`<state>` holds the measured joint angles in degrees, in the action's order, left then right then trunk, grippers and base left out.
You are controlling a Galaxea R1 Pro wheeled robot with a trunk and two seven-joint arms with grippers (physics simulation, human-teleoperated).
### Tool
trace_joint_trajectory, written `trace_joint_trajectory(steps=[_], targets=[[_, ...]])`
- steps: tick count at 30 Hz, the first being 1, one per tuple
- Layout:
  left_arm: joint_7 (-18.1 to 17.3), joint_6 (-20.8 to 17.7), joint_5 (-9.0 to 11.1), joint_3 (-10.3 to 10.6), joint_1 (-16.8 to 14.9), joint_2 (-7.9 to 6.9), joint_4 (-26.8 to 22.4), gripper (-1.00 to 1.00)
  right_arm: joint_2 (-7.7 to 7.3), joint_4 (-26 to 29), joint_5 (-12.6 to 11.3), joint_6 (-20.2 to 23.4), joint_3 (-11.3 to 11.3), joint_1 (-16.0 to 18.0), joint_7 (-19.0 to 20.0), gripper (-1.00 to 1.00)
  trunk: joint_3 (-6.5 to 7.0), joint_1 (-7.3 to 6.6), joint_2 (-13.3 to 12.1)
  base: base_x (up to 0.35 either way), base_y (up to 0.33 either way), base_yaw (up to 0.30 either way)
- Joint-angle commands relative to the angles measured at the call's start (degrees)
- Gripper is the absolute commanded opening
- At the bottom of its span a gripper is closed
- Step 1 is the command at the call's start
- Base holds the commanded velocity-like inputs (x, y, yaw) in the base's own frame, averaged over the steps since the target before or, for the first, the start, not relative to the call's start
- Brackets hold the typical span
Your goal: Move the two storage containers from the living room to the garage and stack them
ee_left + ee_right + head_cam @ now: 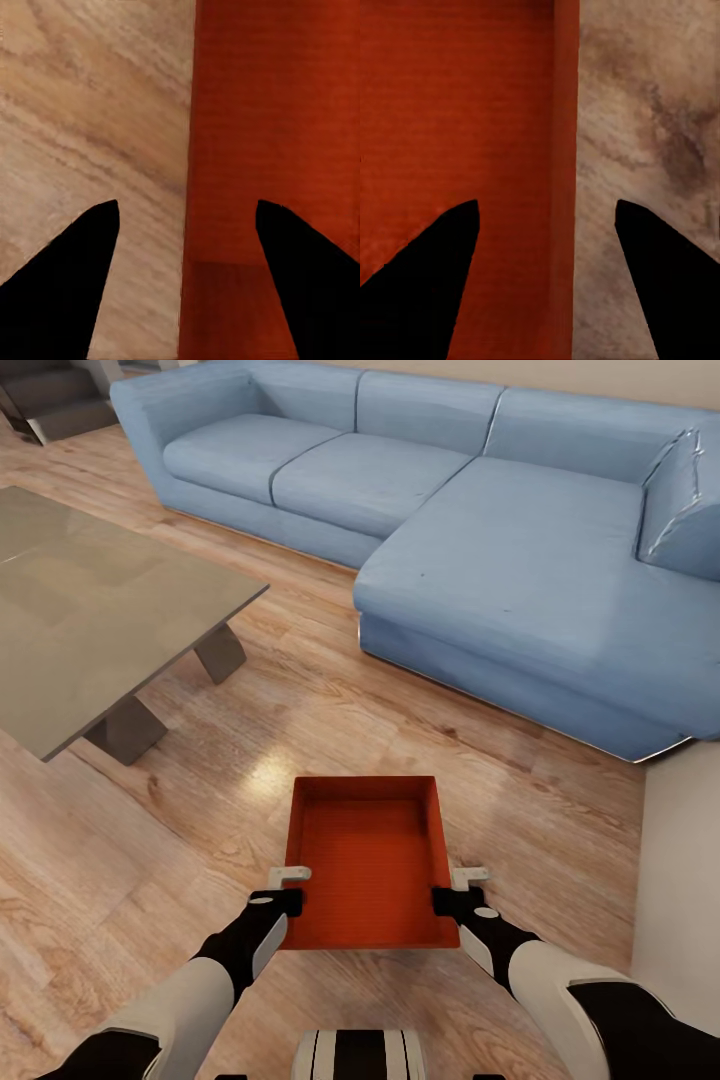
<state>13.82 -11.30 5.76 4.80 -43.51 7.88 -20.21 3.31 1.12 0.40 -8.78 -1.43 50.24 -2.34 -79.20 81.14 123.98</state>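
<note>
One orange-red storage container is in front of me in the living room, over the light wood plank floor, open top up and empty. My left gripper is at its left wall and my right gripper at its right wall. In the left wrist view the left gripper is open and straddles the container wall, with gaps on both sides. The right wrist view has the right gripper open across the opposite wall. Whether the container rests on the planks or hangs just above them, I cannot tell.
A blue corner sofa fills the far side and right. A low grey coffee table stands at the left. A pale wall edge is close at my right. Dark steps show at the far left.
</note>
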Motion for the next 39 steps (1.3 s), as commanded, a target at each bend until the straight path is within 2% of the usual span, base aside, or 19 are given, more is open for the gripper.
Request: trace_joint_trajectory(steps=[1, 4, 6, 9, 17, 39], targets=[[0.5, -0.3, 0.6, 0.5, 0.0, -0.09, -0.2, -1.0, 0.0, -0.1, 0.0, -0.1, -0.1, 0.0, -0.2, -1.0, -0.03, -0.01, 0.0, 0.0, 0.0, 0.0], [0.4, 0.0, 0.6, 0.5, 0.0, -0.11, -0.2, -1.0, 0.01, -0.1, 0.0, -0.1, -0.1, 0.0, -0.2, -1.0, -0.03, -0.01, 0.0, 0.0, 0.0, 0.0], [0.5, 2.0, 0.6, 0.6, 0.0, -0.07, -0.2, -1.0, -0.04, -0.1, 0.0, -0.1, -0.1, 0.0, -0.2, -1.0, -0.03, -0.01, 0.0, 0.0, 0.0, 0.0], [0.5, 3.0, 0.6, 0.6, 0.0, -0.01, -0.1, -1.0, 0.01, -0.1, 0.0, -0.1, -0.1, 0.0, -0.2, -1.0, -0.03, -0.01, 0.0, 0.0, 0.0, 0.0], [0.5, 3.5, 0.6, 0.8, 0.0, 0.11, -0.1, -1.0, 0.03, -0.1, 0.0, -0.2, -0.1, 0.0, -0.2, -1.0, -0.03, -0.01, 0.0, 0.0, 0.0, 0.0], [0.4, 3.4, 0.6, 0.6, 0.0, 0.03, 0.0, -1.0, -0.08, -0.1, 0.0, 0.1, -0.1, 0.0, -0.2, -1.0, 3.92, -4.84, -8.8, 0.0, 0.0, 0.0]])
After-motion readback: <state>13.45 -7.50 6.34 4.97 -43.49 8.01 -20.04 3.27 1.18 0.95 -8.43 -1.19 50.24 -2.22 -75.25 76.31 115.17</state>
